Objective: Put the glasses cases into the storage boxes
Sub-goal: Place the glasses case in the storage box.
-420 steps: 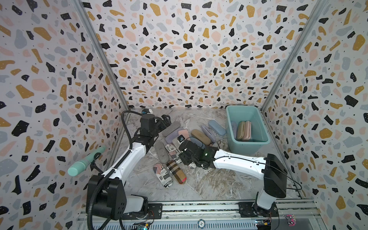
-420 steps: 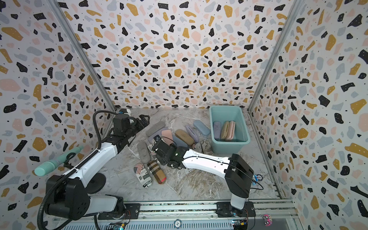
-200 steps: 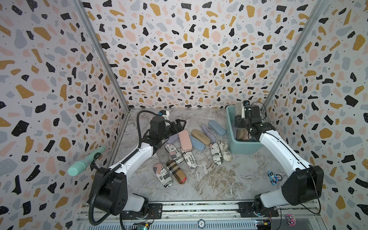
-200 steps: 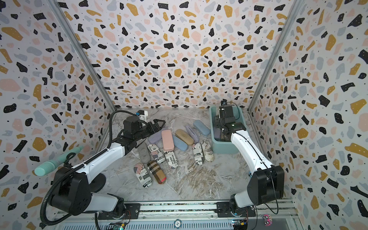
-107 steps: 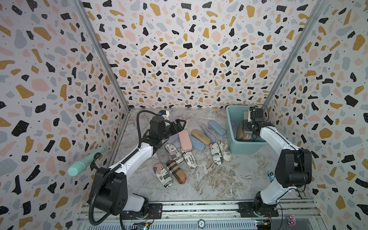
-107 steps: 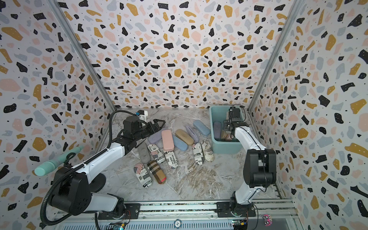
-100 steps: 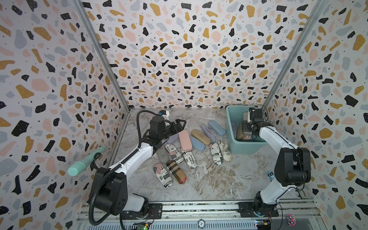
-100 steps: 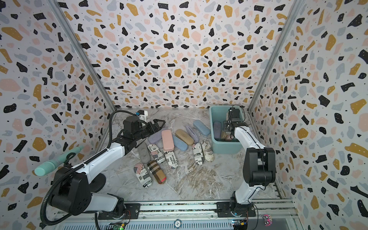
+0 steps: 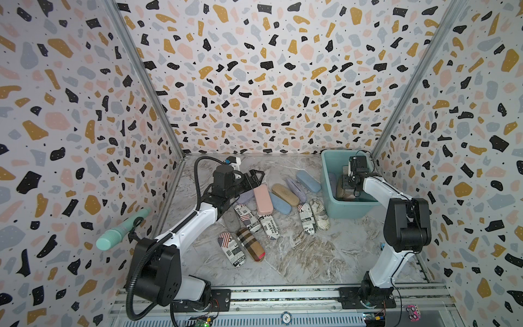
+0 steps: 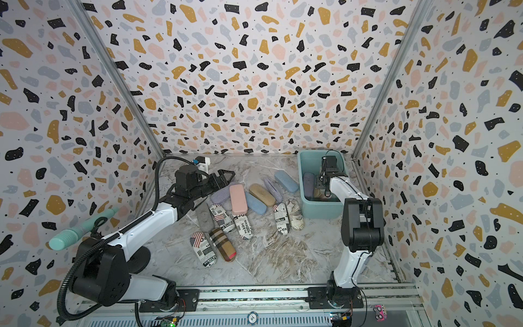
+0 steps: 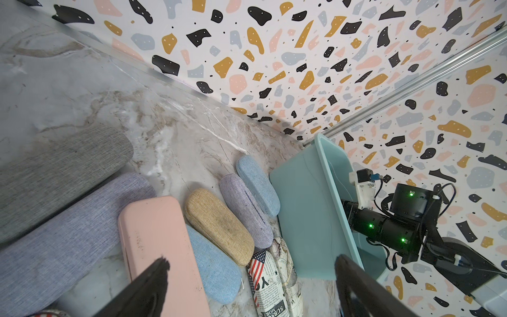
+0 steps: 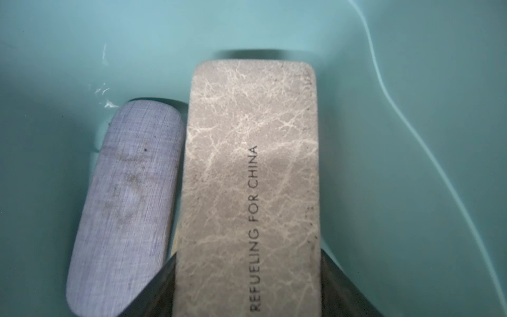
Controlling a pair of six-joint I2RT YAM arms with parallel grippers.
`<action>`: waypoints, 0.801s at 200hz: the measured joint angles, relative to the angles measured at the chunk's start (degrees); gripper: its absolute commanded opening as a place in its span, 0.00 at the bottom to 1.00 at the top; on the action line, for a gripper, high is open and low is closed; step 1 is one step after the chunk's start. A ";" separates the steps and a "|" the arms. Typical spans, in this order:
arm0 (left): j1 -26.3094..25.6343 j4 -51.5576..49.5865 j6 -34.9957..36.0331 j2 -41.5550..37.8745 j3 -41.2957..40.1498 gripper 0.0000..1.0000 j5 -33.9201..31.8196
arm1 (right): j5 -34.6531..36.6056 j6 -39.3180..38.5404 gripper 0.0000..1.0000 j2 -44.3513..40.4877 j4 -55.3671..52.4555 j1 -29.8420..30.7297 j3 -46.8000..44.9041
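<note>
Two arms of mine reach over the marble-patterned table (image 9: 297, 254), which fills the lower middle of both top views. The teal storage box (image 9: 348, 209) stands right of centre at the table's far edge, close to the corner of the speckled walls. At the mid-left of the frame a mint-green cylinder (image 9: 121, 229) juts out beside the left wall.

Most of the glasses cases (image 9: 283, 203) lie loose on the table left of the box, in a crowded row at the centre of the frame. In that row a pink case (image 9: 263, 199) lies against a blue case (image 9: 280, 202), with a tan case (image 9: 285, 194) just beyond, and several newspaper-print ones lie below them. Lower down, apart from the row, a plaid case (image 9: 250, 247) with a red end lies beside another newspaper-print case (image 9: 232, 249).

Inside the box, a lilac case (image 12: 129, 192) lies on the floor at the lower left of the right wrist view. A marbled case (image 12: 247, 164), grey-tan and printed "REFUELING FOR CHINA", runs up the middle of that view, just beside the lilac one.

My right gripper (image 12: 247, 274) is down inside the box and grips the marbled case, one dark finger on each long side of it. I cannot tell whether the case touches the floor of the box.

My left gripper (image 9: 256, 178) hangs above the upper end of the pink case, left of centre, with its jaws spread wide and nothing between them.
</note>
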 measured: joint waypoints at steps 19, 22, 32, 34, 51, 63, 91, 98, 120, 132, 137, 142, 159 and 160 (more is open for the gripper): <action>0.00 0.02 0.20 0.00 0.09 0.95 -0.15 | 0.26 0.09 0.71 0.76 0.00 0.00 0.83; 0.00 0.00 0.20 0.00 0.11 0.95 -0.15 | 0.33 0.09 0.71 0.92 0.02 0.00 0.96; 0.00 0.00 0.26 0.00 0.13 0.95 -0.17 | 0.52 0.28 0.72 1.14 -0.02 0.00 1.16; 0.00 0.00 0.28 0.00 0.13 0.95 -0.17 | 0.52 0.28 0.72 1.16 -0.02 0.00 1.18; 0.00 -0.02 0.35 0.00 0.15 0.95 -0.20 | 0.50 0.61 0.75 1.18 -0.11 0.00 1.31; 0.00 -0.02 0.35 0.00 0.17 0.95 -0.20 | 0.44 0.98 0.77 1.18 -0.15 0.00 1.36; 0.00 -0.02 0.37 0.00 0.22 0.95 -0.20 | 0.24 1.86 0.81 1.18 -0.35 0.00 1.40; 0.00 -0.02 0.37 0.00 0.22 0.95 -0.20 | 0.24 2.10 0.82 1.18 -0.42 0.02 1.46; 0.00 -0.02 0.39 0.00 0.22 0.95 -0.26 | 0.24 2.69 0.83 0.79 -0.61 0.33 1.55; 0.00 -0.04 0.39 0.00 0.22 0.95 -0.31 | 0.24 2.95 0.83 0.04 -0.81 0.59 1.57; 0.00 -0.07 0.39 0.00 0.22 0.95 -0.33 | 0.26 3.02 0.84 -0.46 -0.85 0.70 1.60; 0.00 -0.07 0.42 0.00 0.22 0.95 -0.33 | 0.33 3.10 0.84 -1.01 -0.85 0.87 1.62; 0.00 -0.20 0.46 0.00 0.24 0.96 -0.37 | 0.96 3.26 0.86 -3.37 -1.20 2.01 1.95; 0.00 -0.20 0.48 0.00 0.24 0.96 -0.37 | 0.98 3.26 0.86 -3.50 -1.20 2.10 1.99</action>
